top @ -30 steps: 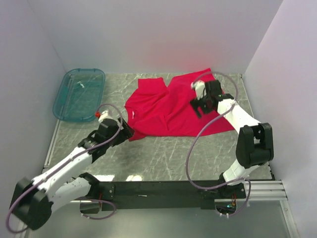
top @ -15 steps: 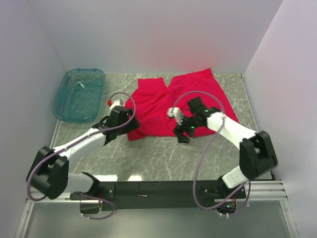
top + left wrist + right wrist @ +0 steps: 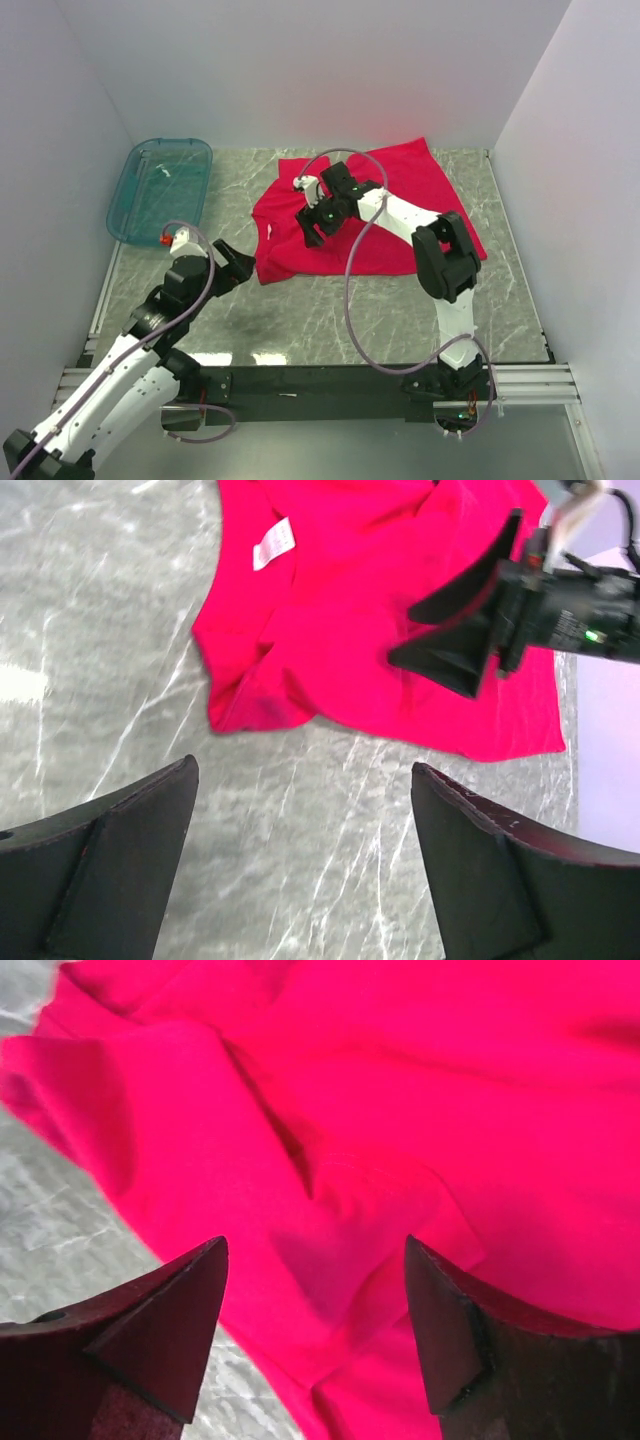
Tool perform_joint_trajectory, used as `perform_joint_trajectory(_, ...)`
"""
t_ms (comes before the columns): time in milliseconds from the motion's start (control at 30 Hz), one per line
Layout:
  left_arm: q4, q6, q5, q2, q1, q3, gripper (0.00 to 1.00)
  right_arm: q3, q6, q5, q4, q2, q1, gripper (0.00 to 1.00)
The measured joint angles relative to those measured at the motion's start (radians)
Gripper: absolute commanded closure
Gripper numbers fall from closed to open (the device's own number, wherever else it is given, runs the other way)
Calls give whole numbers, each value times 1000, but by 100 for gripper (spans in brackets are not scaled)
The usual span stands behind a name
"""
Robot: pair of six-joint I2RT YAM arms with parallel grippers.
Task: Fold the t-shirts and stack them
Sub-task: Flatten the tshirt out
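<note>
T-shirt (image 3: 425, 180) lies rumpled and unfolded on the table (image 3: 330, 310). Well to its left stands a teal tub (image 3: 165, 200). Just off the shirt's near left corner, the left gripper (image 3: 235, 265) hangs over bare marble, fingers spread wide and holding nothing. A white label (image 3: 272, 543) shows by the shirt's left edge. Over the shirt's left half is the right gripper (image 3: 312, 222), also wide and holding nothing. Contact with the cloth cannot be told. The right arm (image 3: 400, 215) crosses the shirt's middle, hiding part of it.

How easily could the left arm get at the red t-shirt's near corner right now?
Probably yes: the left pincer is open over bare table just short of the t-shirt, nothing lying between them.
</note>
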State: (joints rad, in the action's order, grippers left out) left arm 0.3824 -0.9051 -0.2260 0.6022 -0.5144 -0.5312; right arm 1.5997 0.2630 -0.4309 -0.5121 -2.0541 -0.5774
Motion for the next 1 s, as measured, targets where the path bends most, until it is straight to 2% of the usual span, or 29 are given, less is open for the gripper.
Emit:
perform_joint_trajectory(33, 15, -7, 0, -21, 0, 5, 6, 13, -6, 3, -6, -20, -1, 25)
perform_joint_trajectory(133, 60, -20, 0, -64, 0, 10, 6, 56, -14, 6, -36, -74, -8, 41)
perform_joint_trajectory(200, 74, -26, 0, -77, 0, 10, 6, 78, -13, 5, -51, -97, -14, 88)
perform_joint_trajectory(233, 80, -28, 0, -80, 0, 10, 5, 80, -10, 3, -60, -98, -16, 100)
perform_joint_trajectory(367, 108, -29, 0, -80, 0, 10, 6, 36, 64, -44, -95, -32, -27, 100)
perform_joint_trajectory(500, 116, -27, -1, -81, 0, 10, 4, -174, 293, -212, -240, 260, -84, 100)
perform_joint_trajectory(533, 116, -26, -2, -80, 1, 10, 4, -212, 342, -248, -274, 332, -122, 89)
perform_joint_trajectory(567, 115, -24, -2, -78, 1, 9, 4, -255, 391, -276, -309, 413, -187, 55)
perform_joint_trajectory(633, 111, -24, -4, -66, 1, 9, 5, -366, 458, -302, -304, 537, -378, 35)
perform_joint_trajectory(733, 100, -24, -1, -42, 1, 8, 5, -532, 489, -268, -291, 592, -631, 30)
perform_joint_trajectory(767, 94, -24, 1, -34, 1, 8, 5, -569, 491, -254, -313, 581, -652, 25)
perform_joint_trajectory(833, 87, -24, 5, -24, 1, 8, 5, -574, 483, -224, -351, 544, -580, 20)
perform_joint_trajectory(1000, 55, -20, 25, 14, 1, 3, 5, -471, 453, -195, -284, 548, -217, 19)
